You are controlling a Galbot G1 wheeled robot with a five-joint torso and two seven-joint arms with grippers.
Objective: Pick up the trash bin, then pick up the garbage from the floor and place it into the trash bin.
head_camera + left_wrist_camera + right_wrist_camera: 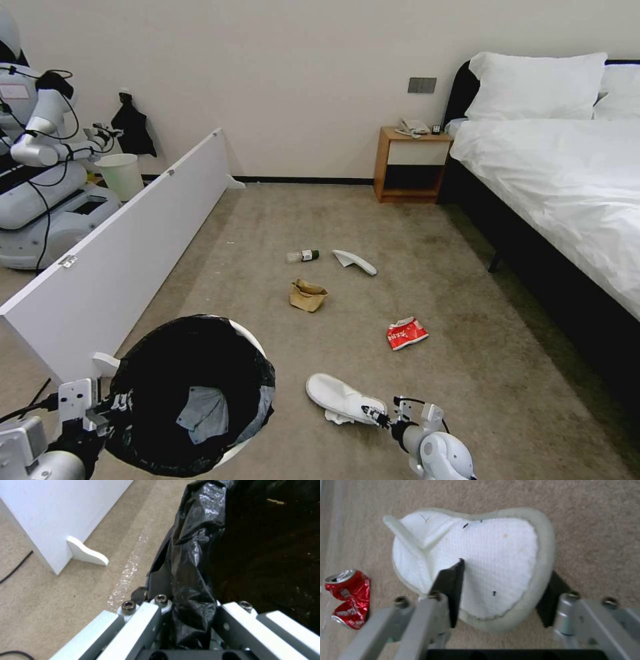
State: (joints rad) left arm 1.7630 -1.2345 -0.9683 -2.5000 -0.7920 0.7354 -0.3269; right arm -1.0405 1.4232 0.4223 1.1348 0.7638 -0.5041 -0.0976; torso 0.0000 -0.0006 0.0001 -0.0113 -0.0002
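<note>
My left gripper (110, 403) (190, 605) is shut on the rim of the trash bin (167, 340), pinching its black liner (196, 542); something pale grey (200, 413) lies inside. Low at the right, my right gripper (381, 417) (508, 566) is closing on the heel end of a white slipper (343, 398) (500, 555). One finger lies on the insole and the other sits outside the edge. A crumpled tissue (337, 419) lies under that slipper. On the carpet lie a crushed red can (406, 333) (348, 597), a brown paper bag (307, 295), a second slipper (355, 261) and a clear bottle (303, 255).
A long white board (127, 247) stands on edge along the left, its foot (86, 551) close to the bin. Behind it are another robot (40, 167) and an unlined pale bin (121, 175). A bed (567, 180) lines the right side, with a nightstand (410, 167) at the wall.
</note>
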